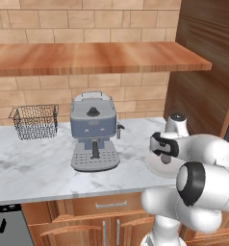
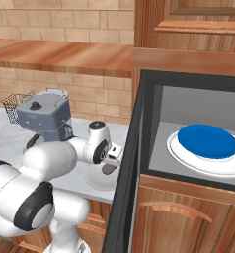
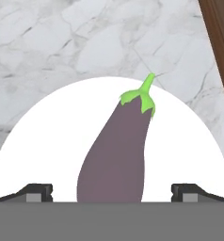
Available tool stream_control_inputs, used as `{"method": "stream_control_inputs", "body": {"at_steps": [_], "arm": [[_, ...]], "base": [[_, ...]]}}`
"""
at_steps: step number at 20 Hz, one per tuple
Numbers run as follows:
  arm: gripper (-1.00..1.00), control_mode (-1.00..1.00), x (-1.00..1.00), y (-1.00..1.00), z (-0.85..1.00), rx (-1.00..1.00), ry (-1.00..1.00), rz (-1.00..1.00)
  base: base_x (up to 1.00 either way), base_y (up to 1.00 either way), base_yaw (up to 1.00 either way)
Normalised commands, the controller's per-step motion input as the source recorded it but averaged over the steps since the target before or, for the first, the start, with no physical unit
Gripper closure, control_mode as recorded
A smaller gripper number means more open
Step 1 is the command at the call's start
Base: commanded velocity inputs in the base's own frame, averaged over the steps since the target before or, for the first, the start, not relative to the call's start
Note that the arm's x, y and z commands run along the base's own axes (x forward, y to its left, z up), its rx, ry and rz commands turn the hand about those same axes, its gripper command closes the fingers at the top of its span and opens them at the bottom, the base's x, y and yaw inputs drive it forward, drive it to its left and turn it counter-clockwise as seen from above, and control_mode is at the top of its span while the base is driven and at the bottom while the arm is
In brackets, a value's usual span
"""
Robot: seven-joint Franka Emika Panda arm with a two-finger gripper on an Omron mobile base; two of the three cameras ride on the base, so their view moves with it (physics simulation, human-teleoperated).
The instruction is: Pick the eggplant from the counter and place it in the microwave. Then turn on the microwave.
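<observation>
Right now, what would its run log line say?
gripper: open, above eggplant | eggplant: on white plate | microwave: door open

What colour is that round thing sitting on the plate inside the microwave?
Bright blue: the blue dish lies on a white plate in the open microwave, clearest in the right base view.

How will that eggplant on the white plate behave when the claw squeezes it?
The eggplant looks smooth and tapered, so it may slip toward its stem. Rounded, it could roll on the flat white plate. It seems firm enough for the open gripper.
</observation>
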Motion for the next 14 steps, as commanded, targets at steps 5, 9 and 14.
{"method": "stream_control_inputs", "body": {"at_steps": [5,9,14], "arm": [[-1.00,-1.00,0.05,-0.04,-0.11,0.00,0.02,0.00],[-1.00,-1.00,0.04,-0.01,-0.09,0.00,0.00,0.00],[-1.00,-1.00,0.05,-0.02,-0.07,0.00,0.00,0.00]], "base": [[0.00,0.00,0.00],[0.00,0.00,0.00],[0.00,0.00,0.00]]}}
